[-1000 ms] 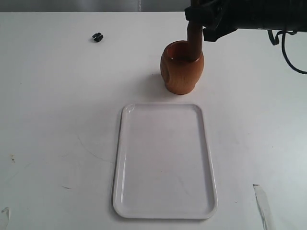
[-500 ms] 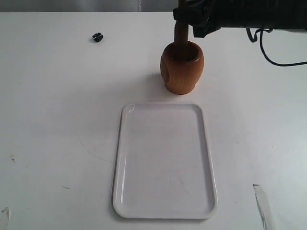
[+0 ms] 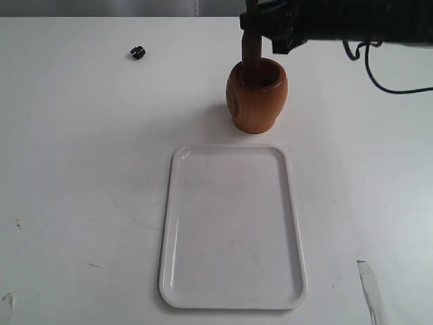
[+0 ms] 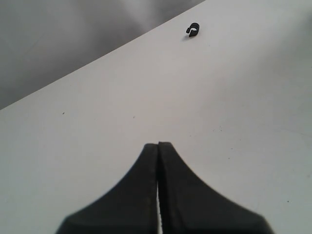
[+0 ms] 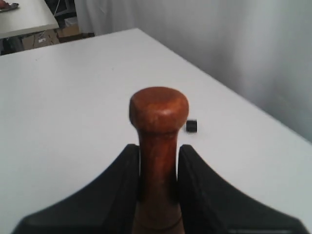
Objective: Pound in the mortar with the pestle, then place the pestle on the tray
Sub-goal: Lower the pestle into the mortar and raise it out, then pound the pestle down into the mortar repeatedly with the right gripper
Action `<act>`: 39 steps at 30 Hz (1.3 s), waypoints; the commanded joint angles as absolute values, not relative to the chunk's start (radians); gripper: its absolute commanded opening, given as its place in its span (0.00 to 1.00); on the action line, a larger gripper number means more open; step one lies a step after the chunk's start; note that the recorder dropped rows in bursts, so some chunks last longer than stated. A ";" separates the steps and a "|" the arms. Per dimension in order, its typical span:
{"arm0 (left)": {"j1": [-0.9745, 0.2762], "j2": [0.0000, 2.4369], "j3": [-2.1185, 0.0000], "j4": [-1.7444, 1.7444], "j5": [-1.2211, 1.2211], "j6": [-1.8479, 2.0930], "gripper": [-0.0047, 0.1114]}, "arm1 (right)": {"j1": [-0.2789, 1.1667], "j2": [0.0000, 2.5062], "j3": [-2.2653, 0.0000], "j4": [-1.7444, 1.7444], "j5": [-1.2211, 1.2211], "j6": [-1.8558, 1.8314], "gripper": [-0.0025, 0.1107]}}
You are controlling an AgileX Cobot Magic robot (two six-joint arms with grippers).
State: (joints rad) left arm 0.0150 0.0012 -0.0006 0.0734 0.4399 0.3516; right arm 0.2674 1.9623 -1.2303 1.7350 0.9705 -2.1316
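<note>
Pestle (image 5: 158, 109) clamped in right gripper (image 5: 157, 151), down in mortar (image 3: 257, 101): risks tipping that unheld mortar if driven off-centre

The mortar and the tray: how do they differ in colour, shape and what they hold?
The mortar is orange-brown wood; the tray is white. The mortar is a rounded, upright cup; the tray is flat and rectangular. The mortar holds the pestle, standing in it; the tray holds nothing. Both rest on the white table, not touching.
</note>
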 commanded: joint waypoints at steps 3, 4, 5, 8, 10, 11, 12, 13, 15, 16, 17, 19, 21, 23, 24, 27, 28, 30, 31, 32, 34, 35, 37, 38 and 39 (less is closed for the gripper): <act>0.007 0.000 0.000 0.066 0.437 0.343 0.04 | 0.262 1.824 -1.227 1.700 0.982 -2.131 0.02; 0.007 0.000 0.000 0.066 0.437 0.343 0.04 | 0.262 1.819 -1.218 1.700 0.971 -2.136 0.02; 0.007 0.000 0.000 0.066 0.437 0.343 0.04 | 0.262 1.819 -1.211 1.700 0.962 -2.142 0.02; 0.007 0.000 0.000 0.066 0.437 0.343 0.04 | 0.262 1.832 -1.180 1.692 0.878 -2.142 0.02; 0.007 0.000 0.000 0.066 0.437 0.343 0.04 | 0.262 1.862 -1.168 1.676 0.884 -2.142 0.02; 0.007 0.000 0.000 0.066 0.437 0.343 0.04 | 0.262 1.882 -1.165 1.675 0.891 -2.142 0.02; 0.007 0.000 0.000 0.066 0.437 0.343 0.04 | 0.262 1.902 -1.165 1.671 0.895 -2.142 0.02; 0.007 0.000 0.000 0.066 0.437 0.343 0.04 | 0.262 1.927 -1.165 1.669 0.895 -2.142 0.02; 0.007 0.000 0.000 0.066 0.437 0.343 0.04 | 0.262 1.982 -1.165 1.678 0.895 -2.142 0.02; 0.007 0.000 0.000 0.066 0.437 0.343 0.04 | 0.262 2.011 -1.165 1.681 0.898 -2.142 0.02; 0.007 0.000 0.000 0.066 0.437 0.343 0.04 | 0.262 2.039 -1.165 1.681 0.903 -2.142 0.02; 0.007 0.000 0.000 0.066 0.437 0.343 0.04 | 0.262 2.100 -1.165 1.681 0.905 -2.142 0.02; 0.007 0.000 0.000 0.066 0.437 0.343 0.04 | 0.259 2.110 -1.165 1.681 0.905 -2.142 0.02; 0.007 0.000 0.000 0.066 0.437 0.343 0.04 | 0.257 2.096 -1.165 1.688 0.910 -2.142 0.02; 0.007 0.000 0.000 0.066 0.437 0.343 0.04 | 0.257 2.052 -1.165 1.693 0.921 -2.142 0.02; 0.007 0.000 0.000 0.066 0.437 0.343 0.04 | 0.257 1.950 -1.165 1.695 0.926 -2.142 0.02; 0.007 0.000 0.000 0.066 0.437 0.343 0.04 | 0.257 1.890 -1.165 1.695 0.926 -2.142 0.02; 0.007 0.000 0.000 0.066 0.437 0.343 0.04 | 0.257 1.774 -1.165 1.695 0.926 -2.142 0.02; 0.007 0.000 0.000 0.066 0.437 0.343 0.04 | 0.257 1.749 -1.165 1.695 0.926 -2.142 0.02; 0.007 0.000 0.000 0.066 0.437 0.343 0.04 | 0.257 1.722 -1.165 1.701 0.926 -2.142 0.02; 0.007 0.000 0.000 0.066 0.437 0.343 0.04 | 0.257 1.717 -1.165 1.708 0.926 -2.142 0.02; 0.007 0.000 0.000 0.066 0.437 0.343 0.04 | 0.257 1.727 -1.165 1.708 0.925 -2.142 0.02; 0.007 0.000 0.000 0.066 0.437 0.343 0.04 | 0.257 1.757 -1.165 1.710 0.927 -2.142 0.02; 0.007 0.000 0.000 0.066 0.437 0.343 0.04 | 0.257 1.780 -1.165 1.710 0.927 -2.142 0.02; 0.007 0.000 0.000 0.066 0.437 0.343 0.04 | 0.257 1.807 -1.165 1.713 0.927 -2.142 0.02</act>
